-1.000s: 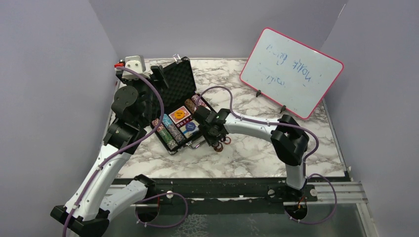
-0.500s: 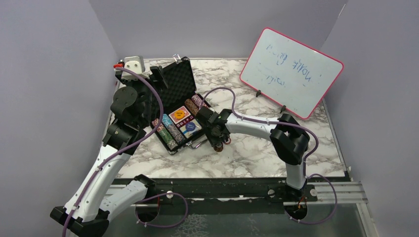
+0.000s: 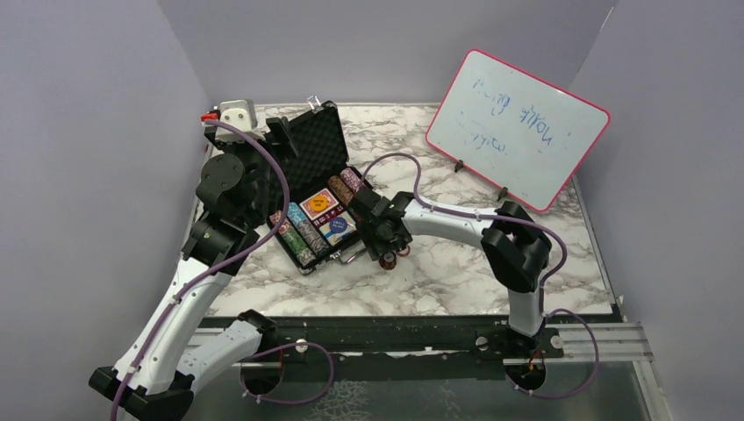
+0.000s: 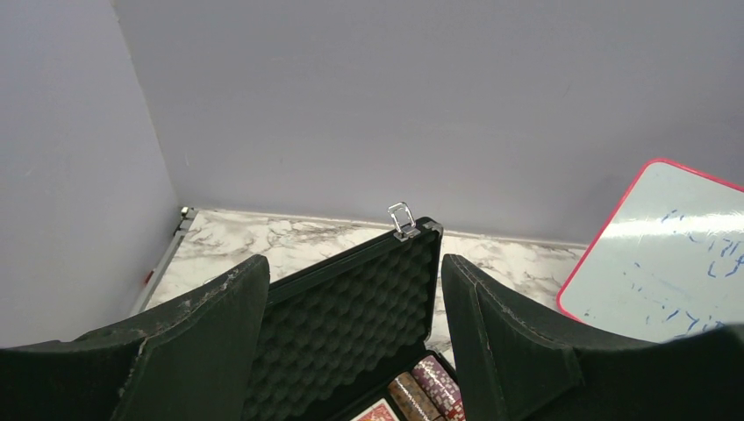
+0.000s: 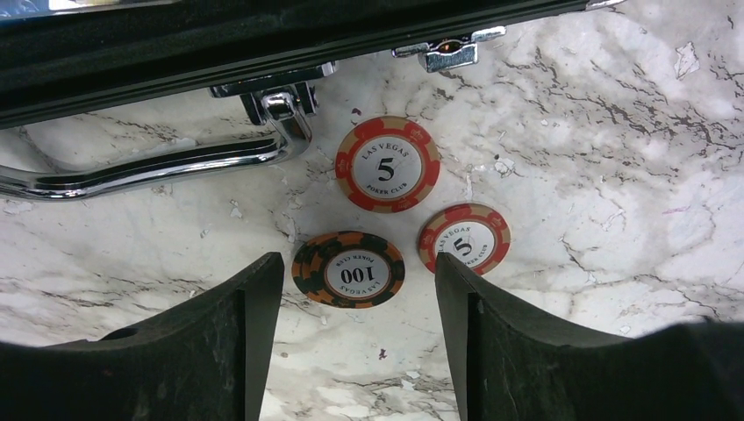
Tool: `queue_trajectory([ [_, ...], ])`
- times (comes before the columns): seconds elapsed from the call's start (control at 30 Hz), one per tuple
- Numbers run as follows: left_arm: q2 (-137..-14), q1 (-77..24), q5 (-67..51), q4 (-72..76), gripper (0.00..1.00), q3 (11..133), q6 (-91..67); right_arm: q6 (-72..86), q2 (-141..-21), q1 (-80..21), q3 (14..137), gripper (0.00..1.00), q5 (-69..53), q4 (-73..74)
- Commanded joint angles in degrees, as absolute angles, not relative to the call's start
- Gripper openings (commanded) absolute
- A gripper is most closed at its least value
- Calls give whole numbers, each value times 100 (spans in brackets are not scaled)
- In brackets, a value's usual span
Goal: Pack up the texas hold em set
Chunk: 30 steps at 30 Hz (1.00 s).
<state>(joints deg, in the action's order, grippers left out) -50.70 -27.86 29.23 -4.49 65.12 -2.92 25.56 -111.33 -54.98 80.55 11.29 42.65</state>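
Note:
The black briefcase [image 3: 309, 149] stands open on the marble table, its foam lid up, with rows of striped chips [image 3: 298, 237] and card decks [image 3: 320, 207] inside. In the right wrist view, three loose chips lie by the silver handle [image 5: 175, 167]: a black-and-orange 100 chip [image 5: 348, 269] and two red 5 chips [image 5: 387, 164] [image 5: 464, 239]. My right gripper [image 5: 355, 272] is open, low over the 100 chip, holding nothing. My left gripper [image 4: 351, 281] is open and empty, raised high, facing the foam lid [image 4: 351, 324].
A pink-framed whiteboard [image 3: 518, 127] leans on a stand at the back right. Grey walls close in the left, back and right.
My right gripper has moved a little toward the case and down over the loose chips. The left arm has not moved.

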Motion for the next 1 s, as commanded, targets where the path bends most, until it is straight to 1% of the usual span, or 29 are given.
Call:
queue_trajectory([
  [0.0,-4978,-2789,2979,-449,75,6474,-356,2635,-11104,-5441,8038,67,997,4110],
  [0.2,-4975,-2786,2989,-456,75,6463,-352,2408,-11155,-5440,7945,62,744,3948],
  [0.43,-5001,-2792,2980,-455,75,6460,-352,2264,-11312,-5440,7997,61,643,3943],
  [0.77,-5011,-2786,2997,-429,75,6442,-347,1935,-11415,-5440,7919,55,485,3869],
  [0.83,-5021,-2788,3001,-429,75,6442,-343,1865,-11439,-5440,7904,55,444,3884],
  [0.97,-5021,-2791,3006,-422,75,6431,-347,1719,-11377,-5449,7799,58,422,3934],
])
